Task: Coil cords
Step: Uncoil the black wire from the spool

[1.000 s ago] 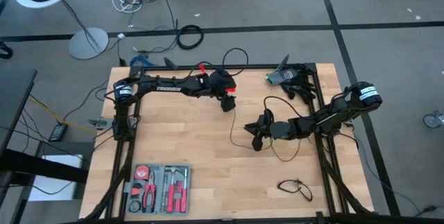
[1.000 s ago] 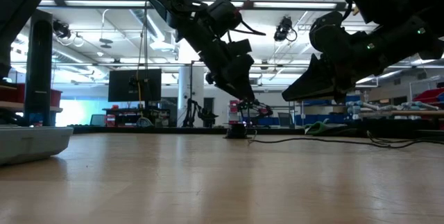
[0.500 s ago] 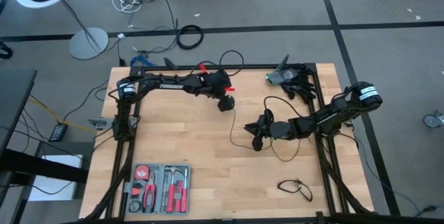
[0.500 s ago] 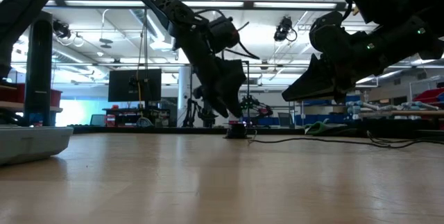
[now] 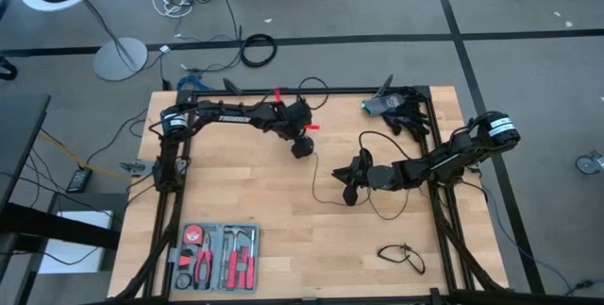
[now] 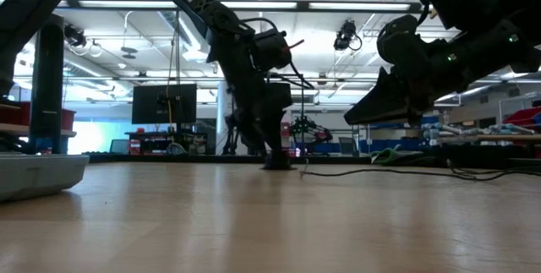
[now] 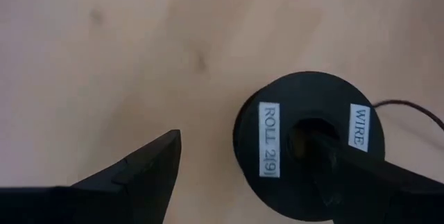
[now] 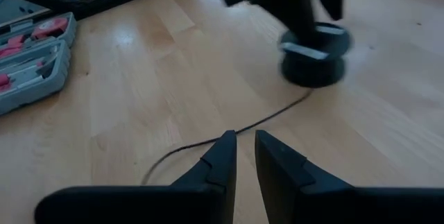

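A round black spool (image 7: 305, 99) labelled "ROLL" and "WIRE" stands on its lower flange on the wooden table, at the far middle. A thin black cord (image 8: 277, 113) runs from it along the table past my right gripper (image 8: 245, 141). That gripper hovers above the table at mid right, its fingers a narrow slit apart with nothing between them. My left gripper (image 7: 246, 141) stands open over the spool, pointing steeply down. A short black cord (image 5: 401, 255) lies in a loose loop near the front right. My left gripper comes at the spool from above. One fingertip (image 7: 347, 172) reaches into the spool's centre hole (image 7: 305, 132). The other finger (image 7: 149, 165) stands outside, clear of the rim. The spool stays upright on the table.
An open tool case (image 5: 215, 256) lies at the near left. A greenish bundle (image 5: 382, 105) sits at the far right corner. More loops of thin cord (image 5: 387, 215) lie around and under the right arm. Bare wood spreads over the table's near middle.
My left gripper has sunk toward the table onto the spool, shifting slightly toward the left edge. It has tipped from a slant to point more steeply down and has rolled a little. Its fingers stay apart.
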Controlling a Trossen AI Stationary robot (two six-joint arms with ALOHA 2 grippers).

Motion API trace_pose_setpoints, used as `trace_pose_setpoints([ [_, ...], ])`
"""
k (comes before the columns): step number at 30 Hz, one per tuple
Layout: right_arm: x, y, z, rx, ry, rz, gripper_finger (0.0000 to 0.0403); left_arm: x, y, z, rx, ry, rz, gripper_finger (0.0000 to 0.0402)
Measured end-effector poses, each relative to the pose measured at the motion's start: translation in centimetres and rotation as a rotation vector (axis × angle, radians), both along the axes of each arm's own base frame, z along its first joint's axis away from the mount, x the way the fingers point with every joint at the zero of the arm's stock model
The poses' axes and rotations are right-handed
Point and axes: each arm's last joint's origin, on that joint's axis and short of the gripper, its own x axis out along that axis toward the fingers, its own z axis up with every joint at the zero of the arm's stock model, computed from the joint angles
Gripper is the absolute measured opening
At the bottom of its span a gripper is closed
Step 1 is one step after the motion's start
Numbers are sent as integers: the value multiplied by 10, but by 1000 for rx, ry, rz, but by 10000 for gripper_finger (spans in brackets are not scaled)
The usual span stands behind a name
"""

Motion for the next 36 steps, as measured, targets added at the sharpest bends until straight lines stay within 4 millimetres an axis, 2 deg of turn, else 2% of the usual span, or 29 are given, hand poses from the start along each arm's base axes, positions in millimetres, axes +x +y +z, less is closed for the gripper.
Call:
trace_pose_setpoints([
  [7, 0, 0, -1, 22, 3, -10, 55, -5, -26, 7, -54, 74, -32, 309],
  [10, 0, 1, -1, 87, -16, -8, 55, -5, -38, 5, -63, 108, -33, 309],
  [17, 1, 14, -2, 131, -47, 10, 55, -2, -58, 1, -67, 109, -54, 309],
  [21, 24, 26, -14, 86, -35, 14, 55, 1, -65, 1, -65, 100, -52, 309],
  [25, 56, 35, -32, -70, 58, 78, 55, 1, -69, 1, -57, 105, -54, 309],
  [29, 79, 34, -32, -166, 77, 96, 55, 0, -72, -2, -52, 101, -60, 309],
  [36, 87, 14, -27, -200, 197, 44, 55, -3, -72, -6, -54, 102, -61, 310],
])
